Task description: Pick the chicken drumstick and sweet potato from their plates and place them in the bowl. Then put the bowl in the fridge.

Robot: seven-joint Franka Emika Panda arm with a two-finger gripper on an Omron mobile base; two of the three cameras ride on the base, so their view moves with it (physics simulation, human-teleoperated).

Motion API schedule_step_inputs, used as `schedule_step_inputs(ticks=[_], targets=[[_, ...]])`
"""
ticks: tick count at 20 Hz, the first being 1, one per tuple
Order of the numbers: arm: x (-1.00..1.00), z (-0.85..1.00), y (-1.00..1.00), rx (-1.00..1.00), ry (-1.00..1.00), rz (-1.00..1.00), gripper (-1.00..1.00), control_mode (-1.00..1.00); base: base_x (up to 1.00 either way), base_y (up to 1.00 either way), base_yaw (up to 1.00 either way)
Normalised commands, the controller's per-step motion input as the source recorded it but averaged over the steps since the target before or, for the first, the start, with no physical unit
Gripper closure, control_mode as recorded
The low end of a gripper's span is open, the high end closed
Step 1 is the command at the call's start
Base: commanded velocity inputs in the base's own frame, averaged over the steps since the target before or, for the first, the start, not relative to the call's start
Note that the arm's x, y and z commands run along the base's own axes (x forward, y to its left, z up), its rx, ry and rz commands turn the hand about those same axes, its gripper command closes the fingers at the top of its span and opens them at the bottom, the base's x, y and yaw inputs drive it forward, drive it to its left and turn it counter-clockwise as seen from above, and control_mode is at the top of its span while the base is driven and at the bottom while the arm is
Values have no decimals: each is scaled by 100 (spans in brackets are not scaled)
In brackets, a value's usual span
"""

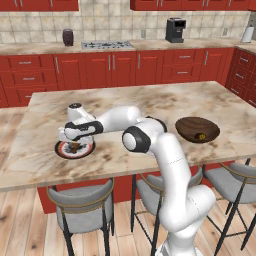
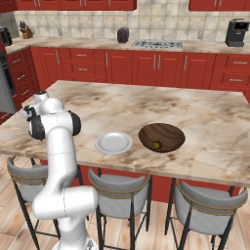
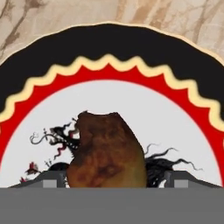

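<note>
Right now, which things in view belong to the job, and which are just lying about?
Job:
chicken drumstick, on the red-ringed plate, between the gripper fingers
sweet potato, already in the bowl
pale plate, bare

Lying about:
coffee machine
stovetop
grey stools
dark canister

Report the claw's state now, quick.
Claw: low over the black-rimmed plate, fingertips flanking the chicken drumstick; whether it grips cannot be told.

2 plates (image 1: 75, 149) (image 2: 113, 142), 1 bowl (image 2: 161, 136), 3 stools (image 2: 118, 194)
</note>
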Motion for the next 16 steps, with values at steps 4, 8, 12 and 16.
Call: schedule_step_inputs(ticks=[4,8,12,16], targets=[[0,2,0,-3,0,0,100,-100,0,0,0],[-1,22,-5,-3,0,0,100,-100,0,0,0],[-10,36,-24,-2,0,2,100,-100,0,0,0],[-24,30,-43,0,0,3,100,-100,0,0,0]])
